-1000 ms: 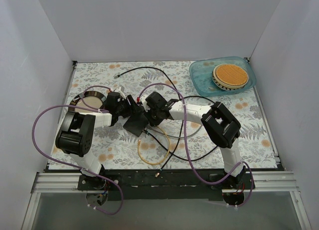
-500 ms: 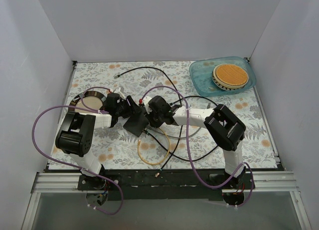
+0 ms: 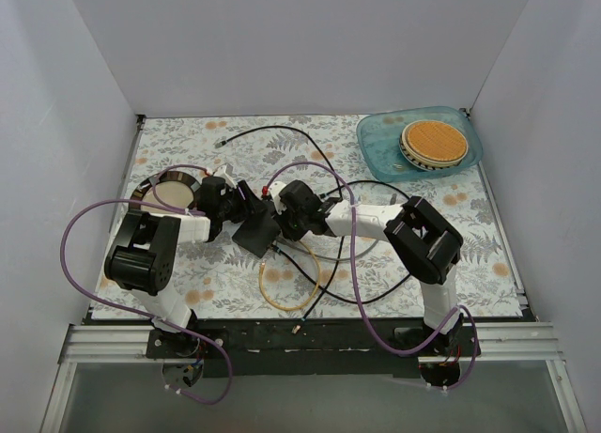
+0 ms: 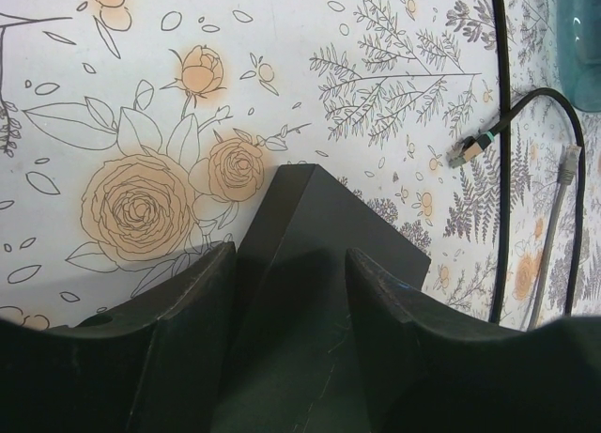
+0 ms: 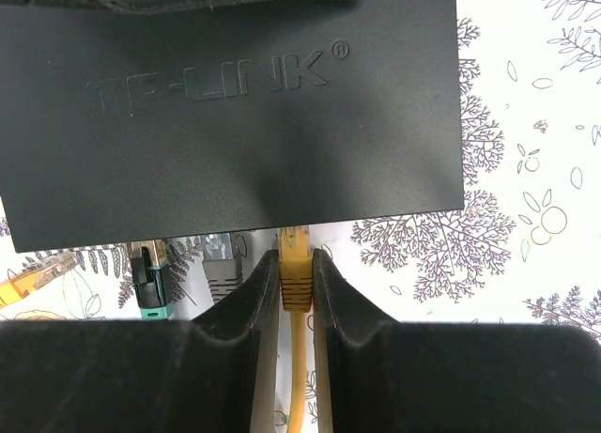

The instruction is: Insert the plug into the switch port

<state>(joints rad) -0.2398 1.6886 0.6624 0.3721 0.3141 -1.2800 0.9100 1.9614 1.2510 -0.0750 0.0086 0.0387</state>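
The black switch box lies mid-table; its top fills the right wrist view. Its ports face my right gripper, hidden under the box's near edge. My right gripper is shut on the yellow plug, whose tip touches the box's port edge, right of a grey plug and a green-black plug seated there. My left gripper straddles a corner of the box from the opposite side, jaws closed against it. In the top view the two grippers meet at the box.
A blue tray with a stack of plates sits back right. A round dish is at the left. Black cables and a yellow cable loop cross the mat. Loose plugs lie beyond the box.
My right elbow has shifted right, the gripper with the yellow plug still close to the box's edge. The left arm and box have barely moved.
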